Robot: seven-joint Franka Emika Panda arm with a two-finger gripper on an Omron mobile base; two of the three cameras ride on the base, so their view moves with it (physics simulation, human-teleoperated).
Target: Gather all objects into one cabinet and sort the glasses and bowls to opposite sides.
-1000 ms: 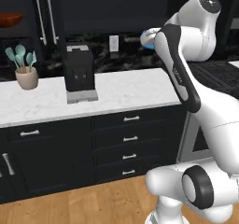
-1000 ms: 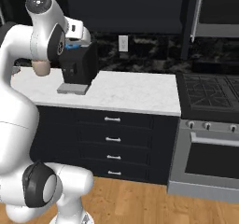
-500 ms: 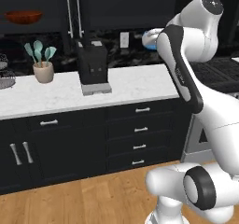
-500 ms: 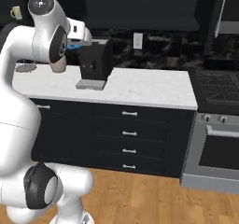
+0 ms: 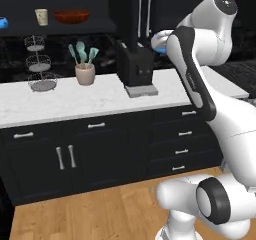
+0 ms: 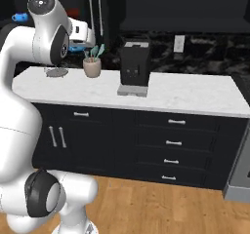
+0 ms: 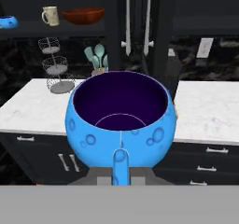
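Observation:
My gripper [image 6: 78, 43] is shut on a bright blue mug [image 7: 121, 118] with a dark inside, held high above the counter; the same mug peeks out behind my arm [image 5: 161, 41]. The cabinet's black shelf [image 5: 30, 30] lies up and to the left. On it stand a second blue mug [image 5: 2, 22] at the far left, the cream glass [image 5: 42, 16] and the wide reddish-brown bowl [image 5: 71, 16]. In the hand view these three show as blue mug [image 7: 7, 21], glass [image 7: 50, 16] and brown bowl [image 7: 84, 16]. The held mug hides my fingertips.
On the white counter [image 5: 75, 101] stand a wire tiered basket [image 5: 40, 64], a pot of teal utensils [image 5: 85, 69] and a black coffee machine [image 5: 136, 69]. A tall cabinet door with white bar handles [image 5: 144, 14] stands right of the shelf. Black drawers run below.
The whole picture has shifted right, so the base has driven left. The shelf with glass, brown bowl and second blue mug has come into fuller view. The blue mug stays in my grip.

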